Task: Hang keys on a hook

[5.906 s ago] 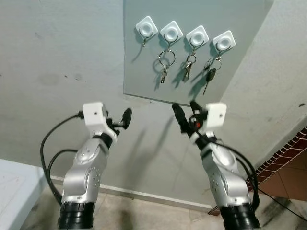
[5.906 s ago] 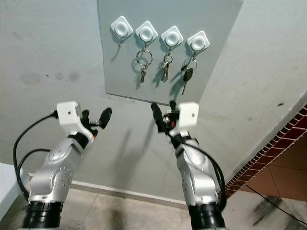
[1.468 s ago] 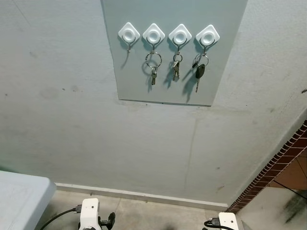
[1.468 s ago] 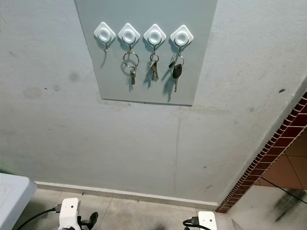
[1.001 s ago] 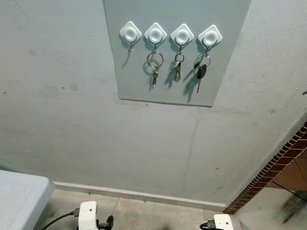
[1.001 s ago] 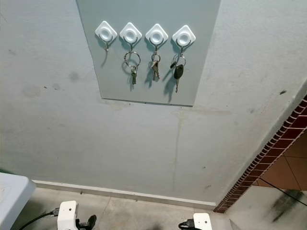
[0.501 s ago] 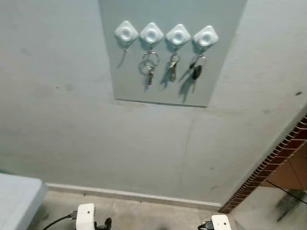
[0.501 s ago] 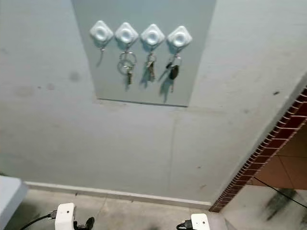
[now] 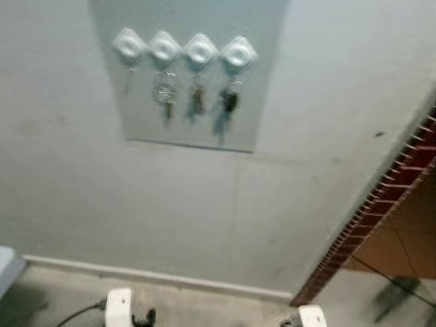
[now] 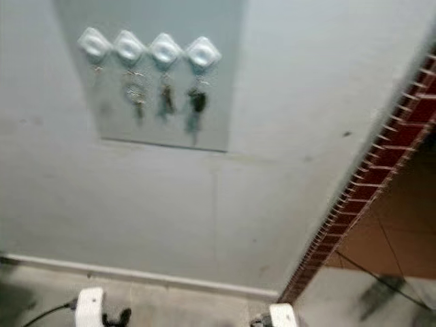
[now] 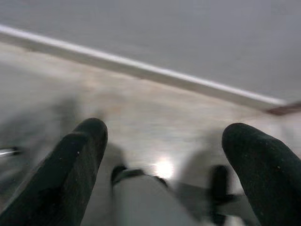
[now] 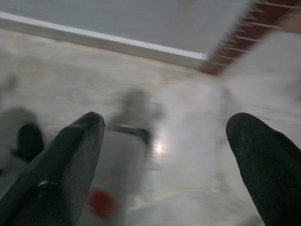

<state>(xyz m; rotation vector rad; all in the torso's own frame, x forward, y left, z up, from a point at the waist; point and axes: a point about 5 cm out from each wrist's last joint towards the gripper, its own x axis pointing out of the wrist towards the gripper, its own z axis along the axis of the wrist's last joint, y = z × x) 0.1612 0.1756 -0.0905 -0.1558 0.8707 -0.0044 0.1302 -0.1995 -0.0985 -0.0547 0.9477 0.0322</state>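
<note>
Three sets of keys [image 9: 195,101] hang on white hooks [image 9: 184,50] high above both grippers; left gripper [image 11: 164,165] and right gripper [image 12: 164,155] fingers spread apart over floor [image 11: 155,117] near the baseboard [image 12: 117,44].

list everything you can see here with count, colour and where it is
hooks: four, white, diamond-shaped, in a row on the panel
panel: one, grey, flat on the wall
key bunches: three, blurred, metal with one dark head, hanging from the three hooks nearest the robot's right; the leftmost hook looks bare
wall: one, pale grey, ahead of the robot
skirting strip: one, white, along the foot of the wall
brick edging: one, red-brown, slanting at the robot's right
floor: pale, glossy, below both arms
left gripper: one, black jaws wide apart, hanging low over the floor
right gripper: one, black jaws wide apart, hanging low over the floor
</note>
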